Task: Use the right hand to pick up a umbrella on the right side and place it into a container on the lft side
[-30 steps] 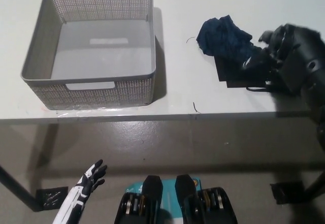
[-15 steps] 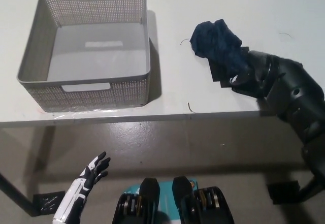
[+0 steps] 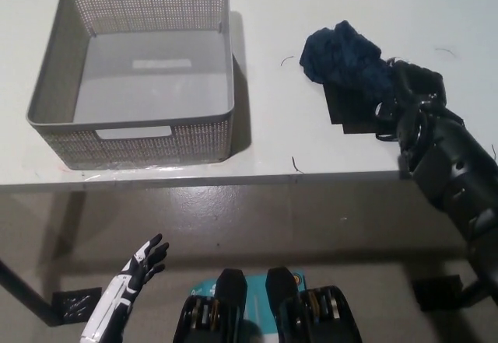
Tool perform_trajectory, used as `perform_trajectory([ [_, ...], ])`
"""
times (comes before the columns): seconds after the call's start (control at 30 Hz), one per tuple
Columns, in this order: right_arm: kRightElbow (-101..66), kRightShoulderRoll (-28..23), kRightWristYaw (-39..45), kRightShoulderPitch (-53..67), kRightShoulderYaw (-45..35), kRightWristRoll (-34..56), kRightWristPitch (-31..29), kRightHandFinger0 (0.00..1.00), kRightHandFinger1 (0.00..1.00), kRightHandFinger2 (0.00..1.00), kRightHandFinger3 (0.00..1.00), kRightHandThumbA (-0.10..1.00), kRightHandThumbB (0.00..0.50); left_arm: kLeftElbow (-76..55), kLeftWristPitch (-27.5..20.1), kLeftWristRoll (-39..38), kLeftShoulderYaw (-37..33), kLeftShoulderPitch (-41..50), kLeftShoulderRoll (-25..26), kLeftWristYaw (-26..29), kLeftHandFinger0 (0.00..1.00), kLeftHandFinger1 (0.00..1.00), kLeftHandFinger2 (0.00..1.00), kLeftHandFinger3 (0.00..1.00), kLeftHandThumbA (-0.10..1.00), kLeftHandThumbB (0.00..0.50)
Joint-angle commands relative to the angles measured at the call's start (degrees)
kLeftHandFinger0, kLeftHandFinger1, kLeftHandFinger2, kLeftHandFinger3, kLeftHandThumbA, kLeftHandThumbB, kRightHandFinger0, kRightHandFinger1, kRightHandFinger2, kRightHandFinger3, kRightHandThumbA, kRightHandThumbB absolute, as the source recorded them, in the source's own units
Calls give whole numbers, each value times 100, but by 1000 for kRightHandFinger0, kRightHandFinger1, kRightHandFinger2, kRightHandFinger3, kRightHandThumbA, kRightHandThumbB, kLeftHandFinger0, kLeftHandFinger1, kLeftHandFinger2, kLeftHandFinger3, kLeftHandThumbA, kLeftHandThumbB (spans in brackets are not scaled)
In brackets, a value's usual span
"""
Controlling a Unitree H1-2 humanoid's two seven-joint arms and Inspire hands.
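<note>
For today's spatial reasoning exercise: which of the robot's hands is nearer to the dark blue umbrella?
Right. The black right hand is at the umbrella, against its right end; the white left hand hangs open below the table edge, far away.

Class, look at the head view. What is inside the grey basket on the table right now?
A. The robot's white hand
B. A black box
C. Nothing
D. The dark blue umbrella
C: the grey basket shows only its bare floor, while the dark blue umbrella lies on the table to its right, by the black right hand.

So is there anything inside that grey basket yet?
No, the basket is empty; the blue umbrella lies on the table beside the black right hand.
</note>
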Motion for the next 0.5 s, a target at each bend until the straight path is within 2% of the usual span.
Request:
perform_trajectory([
  [0.0,-298,190,-1151,-364,-407,419,-1230,0,243,706,687,-100,143,-137,-146,-9,57,38,89,-5,1000,1000,1000,1000,1000,53],
  [0.03,-389,186,-1208,-456,-457,433,-1319,0,216,679,650,-100,149,-142,-120,-34,54,50,89,-21,1000,1000,1000,1000,1000,55],
  [0.07,-454,193,-1209,-528,-506,446,-1337,0,211,684,708,-100,155,-124,-133,-34,52,50,101,-31,1000,1000,1000,1000,1000,55],
  [0.13,-586,224,-1190,-670,-598,485,-1437,0,232,712,683,-100,158,-98,-152,-45,51,81,107,-42,1000,1000,1000,1000,1000,55],
  [0.2,-783,238,-1201,-818,-548,390,-1619,0,250,764,763,-100,154,-63,-195,-48,39,114,110,-57,1000,1000,1000,1000,1000,45],
  [0.23,-851,270,-1168,-892,-567,388,-1521,0,247,773,777,-100,133,-51,-213,-52,41,120,97,-49,1000,1000,1000,1000,1000,44],
  [0.33,-1239,413,-1014,-1213,-632,412,-1552,0,263,771,779,-100,140,-31,-265,3,31,151,82,-22,1000,1000,1000,1000,1000,46],
  [0.37,-1359,487,-948,-1306,-655,431,-1490,0,257,755,740,-100,153,-66,-224,17,30,168,76,-11,1000,1000,1000,1000,1000,46],
  [0.4,-1474,548,-856,-1387,-662,448,-1448,0,252,734,691,-100,219,-103,-166,25,31,178,74,-5,1000,1000,1000,1000,1000,47],
  [0.43,-1556,586,-831,-1440,-627,405,-1406,0,250,714,633,-100,254,-120,-135,30,32,186,74,-1,1000,1000,1000,1000,1000,48],
  [0.47,-1671,642,-864,-1509,-538,282,-1316,0,238,693,600,-100,231,-128,-119,52,31,199,73,9,1000,1000,1000,1000,1000,46],
])
